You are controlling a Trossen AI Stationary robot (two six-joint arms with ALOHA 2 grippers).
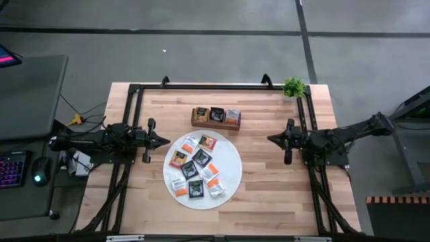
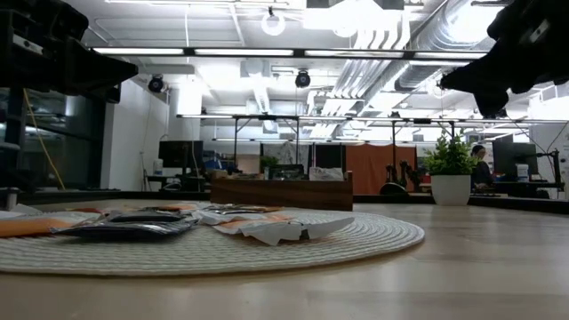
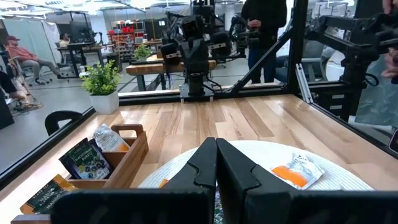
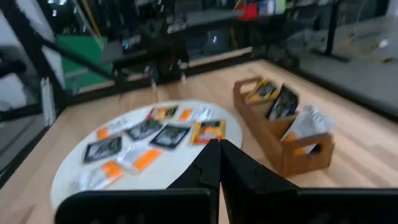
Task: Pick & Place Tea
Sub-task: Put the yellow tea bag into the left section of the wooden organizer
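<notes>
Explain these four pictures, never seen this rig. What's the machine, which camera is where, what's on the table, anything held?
Two dark robot arms at a wooden table. One picture looks straight down, one sits at table height, and one comes from each wrist. The left gripper and right gripper are both shut, empty, and sit at either side of the round white mat. Small tea sachets lie scattered on it. Behind it stands a wooden tray already holding a few sachets, and a small potted plant in the corner.

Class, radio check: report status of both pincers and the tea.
Left pincer and right pincer shut, empty, flanking the mat. Tea sachets loose on mat, three in wooden tray. Nothing in the way.
</notes>
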